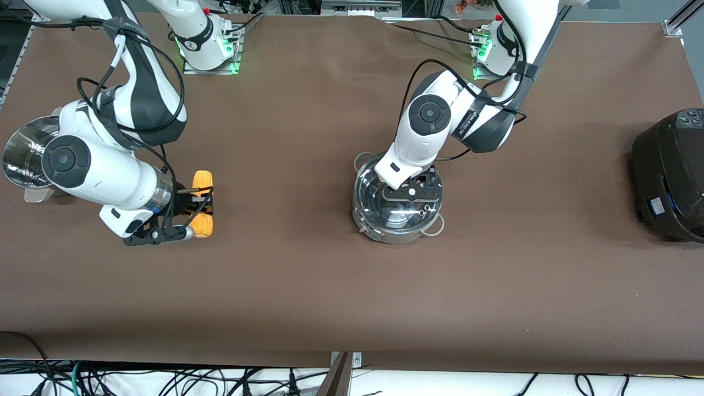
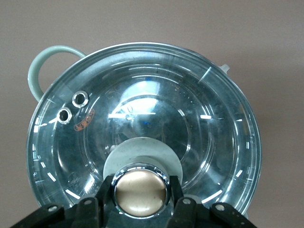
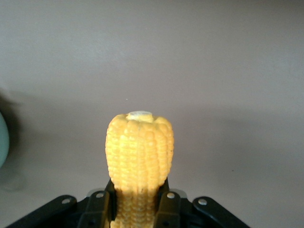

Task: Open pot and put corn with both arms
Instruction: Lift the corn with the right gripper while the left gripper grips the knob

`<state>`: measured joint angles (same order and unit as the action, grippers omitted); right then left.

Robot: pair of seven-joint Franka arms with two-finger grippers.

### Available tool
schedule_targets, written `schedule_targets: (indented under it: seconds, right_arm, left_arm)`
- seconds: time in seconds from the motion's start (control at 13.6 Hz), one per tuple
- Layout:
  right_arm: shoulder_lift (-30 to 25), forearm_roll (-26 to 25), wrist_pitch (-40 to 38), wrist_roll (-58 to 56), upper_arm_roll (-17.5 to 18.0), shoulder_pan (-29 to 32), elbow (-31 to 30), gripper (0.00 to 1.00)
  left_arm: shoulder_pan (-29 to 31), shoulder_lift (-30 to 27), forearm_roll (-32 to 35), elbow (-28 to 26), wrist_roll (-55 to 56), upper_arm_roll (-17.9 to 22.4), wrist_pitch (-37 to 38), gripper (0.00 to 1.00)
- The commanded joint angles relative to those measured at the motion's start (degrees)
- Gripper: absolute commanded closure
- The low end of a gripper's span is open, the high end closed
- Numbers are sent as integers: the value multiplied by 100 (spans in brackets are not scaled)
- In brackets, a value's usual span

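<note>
Spreading widest and reaching nearest the camera: flat brown worktop [image 1: 352, 308], offering broad bare room between the arms and toward the front edge. Crowding the left arm's end: large black cooker [image 1: 674, 176], well apart from the action. Peeking out from under the right arm at the other end: shiny steel vessel [image 1: 25, 154], close enough to be worth watching when swinging that arm.

Sitting mid-worktop: shallow round shiny steel pot [image 1: 397, 234] with small loop side handles [image 2: 40, 66], wearing its round glass lid [image 2: 190, 118]. Likely handling as rigid, fairly heavy and breakable, slick on the glass; taking hold best at the tan knob [image 2: 140, 192]. Clenching on exactly that knob from both sides: left hand [image 1: 411, 191]. Judging that lifting straight up before carrying sideways toward the open room is safest.

Held up toward the right arm's end, well apart from the pot: yellow-orange kernelled corn cob [image 3: 138, 152], looking light, stiff and bumpy enough to resist slipping. Grasping it across its middle: right hand [image 1: 199, 202], fingers pinching both flanks; holding it raised above the worktop.
</note>
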<state>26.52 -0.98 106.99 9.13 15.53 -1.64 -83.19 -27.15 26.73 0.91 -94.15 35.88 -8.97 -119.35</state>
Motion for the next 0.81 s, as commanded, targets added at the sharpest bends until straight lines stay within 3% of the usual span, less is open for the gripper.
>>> schedule_targets:
  seconds: [0.0,0.22,0.73]
  right_arm:
    - [134,-34,-134,115,29,-46,286,100]
    - [125,10,-152,834,38,-265,373,100]
    - [169,265,-134,1319,47,-696,400,100]
  left_arm:
    - [-36,-10,-56,63,-28,45,17,100]
    - [-36,-45,-47,55,-11,88,34,100]
    - [16,-554,-64,81,-20,150,851,100]
